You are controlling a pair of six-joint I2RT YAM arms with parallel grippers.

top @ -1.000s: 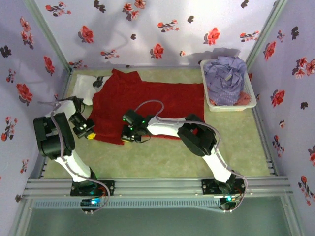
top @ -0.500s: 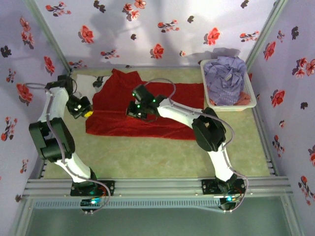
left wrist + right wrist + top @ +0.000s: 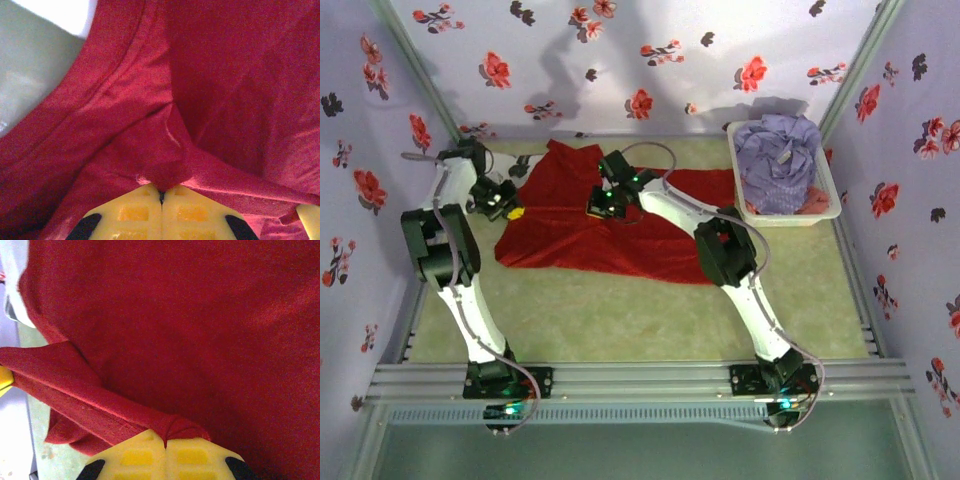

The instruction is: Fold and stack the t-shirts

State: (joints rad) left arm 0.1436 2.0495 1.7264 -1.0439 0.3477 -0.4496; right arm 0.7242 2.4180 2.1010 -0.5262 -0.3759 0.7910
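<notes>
Top external shows floral walls [image 3: 620,60], table [image 3: 620,310], red t-shirt [image 3: 570,240].

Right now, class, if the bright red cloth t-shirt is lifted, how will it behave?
Probably floppy: the bright red cloth t-shirt bunches into creases where the left gripper pinches it. It would likely sag between that and the right gripper, which also pinches a fold.

**What lies where**

The soft red cloth t-shirt [image 3: 620,240] lies on the green table [image 3: 620,320], with the left gripper [image 3: 506,207] at its left edge and the right gripper [image 3: 602,206] near its middle. Just behind the left gripper lies the white printed cloth t-shirt [image 3: 520,165]. Well to the right of the right gripper stands the white plastic basket [image 3: 786,217], with the pale lavender cloth t-shirt [image 3: 775,155] in it.
</notes>
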